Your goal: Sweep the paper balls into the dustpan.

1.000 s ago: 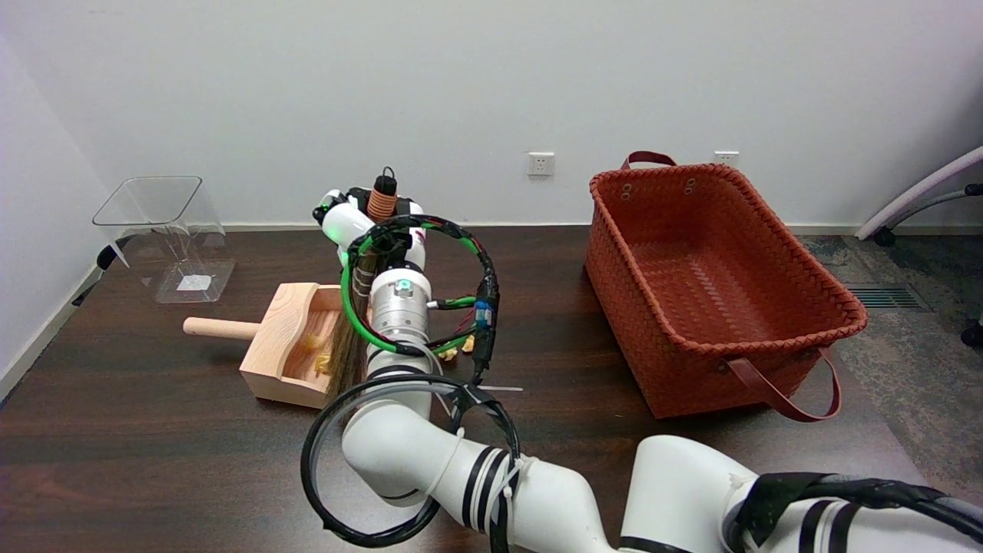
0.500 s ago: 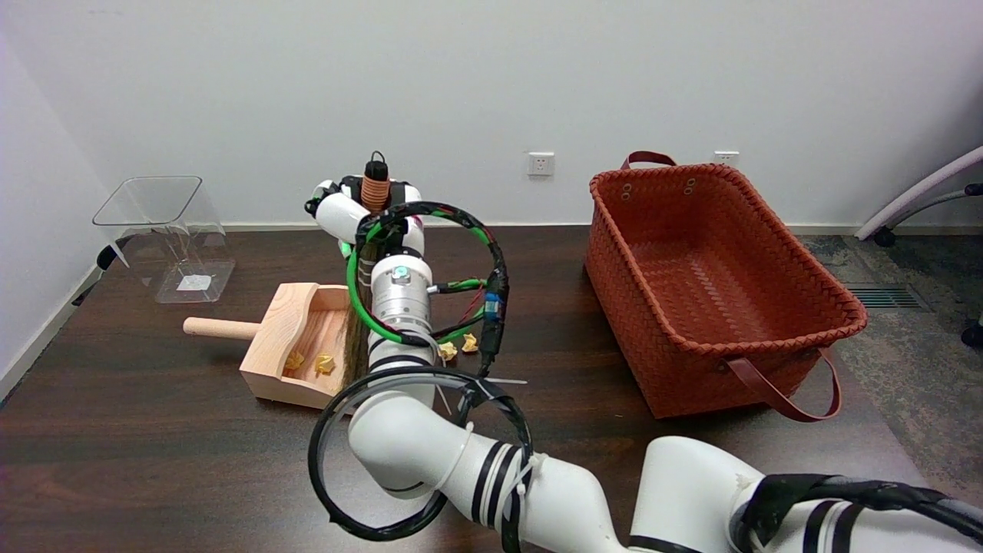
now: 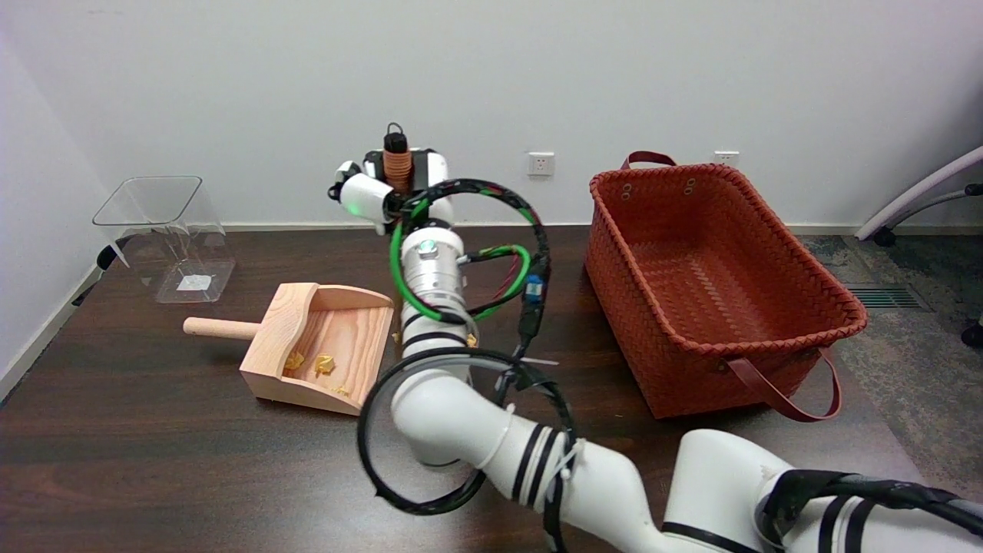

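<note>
A robot hand (image 3: pixel 388 188) on a white right arm (image 3: pixel 491 438) grips the handle of a small broom (image 3: pixel 397 157) above a dark wooden tabletop (image 3: pixel 153 453), its fingers wrapped around the shaft just below the copper-coloured binding and black cap at the handle's top. The brush end is hidden behind the arm's wrist and its loops of green and black cable. To the arm's left lies a wooden dustpan (image 3: pixel 345 342), its round handle pointing left and its open mouth facing the arm. Two yellow paper balls (image 3: pixel 309 362) rest side by side inside the pan near its front left corner (a smaller yellow scrap lies close to the pan's lip). More yellow paper shows at the edges of the wrist, just beside the pan's mouth, too covered to count. A clear plastic bin (image 3: pixel 165 234) stands at the tabletop's far left, well apart from the pan. A large woven red-brown basket (image 3: pixel 768 349) with leather handles sits at the right. A white wall with a socket (image 3: pixel 541 163) closes the background.
</note>
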Motion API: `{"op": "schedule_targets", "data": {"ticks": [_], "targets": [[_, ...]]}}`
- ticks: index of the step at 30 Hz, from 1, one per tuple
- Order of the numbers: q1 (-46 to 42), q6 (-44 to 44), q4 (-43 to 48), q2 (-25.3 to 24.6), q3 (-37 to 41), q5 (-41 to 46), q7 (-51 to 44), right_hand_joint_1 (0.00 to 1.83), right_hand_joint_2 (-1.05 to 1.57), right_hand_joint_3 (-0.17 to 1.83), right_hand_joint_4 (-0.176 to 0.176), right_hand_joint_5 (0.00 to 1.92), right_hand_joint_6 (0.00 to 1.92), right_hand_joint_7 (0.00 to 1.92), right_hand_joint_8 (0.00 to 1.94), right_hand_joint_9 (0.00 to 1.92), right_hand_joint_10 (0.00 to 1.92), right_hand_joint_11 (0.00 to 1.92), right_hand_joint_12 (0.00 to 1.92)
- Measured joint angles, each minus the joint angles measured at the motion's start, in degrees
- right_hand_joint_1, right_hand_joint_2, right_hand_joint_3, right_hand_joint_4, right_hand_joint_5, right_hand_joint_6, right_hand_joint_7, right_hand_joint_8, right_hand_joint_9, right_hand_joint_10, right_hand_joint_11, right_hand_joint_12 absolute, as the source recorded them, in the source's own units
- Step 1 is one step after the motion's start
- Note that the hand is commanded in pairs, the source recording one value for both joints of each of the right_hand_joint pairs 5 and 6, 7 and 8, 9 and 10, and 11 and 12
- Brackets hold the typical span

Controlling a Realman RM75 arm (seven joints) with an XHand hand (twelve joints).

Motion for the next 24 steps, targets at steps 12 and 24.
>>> {"op": "schedule_targets", "data": {"ticks": [12, 24], "targets": [[-0.99, -0.22, -6.19, 9.08, 0.01, 0.00, -8.09, 1.34, 0.51, 1.22, 0.000, 1.92, 1.92, 1.92, 1.92, 1.92, 1.92, 1.92, 1.92], [-2.45, -0.33, -8.40, 15.05, 0.32, 0.00, -10.95, 1.33, 0.51, 1.23, 0.000, 1.92, 1.92, 1.92, 1.92, 1.92, 1.92, 1.92, 1.92]]}}
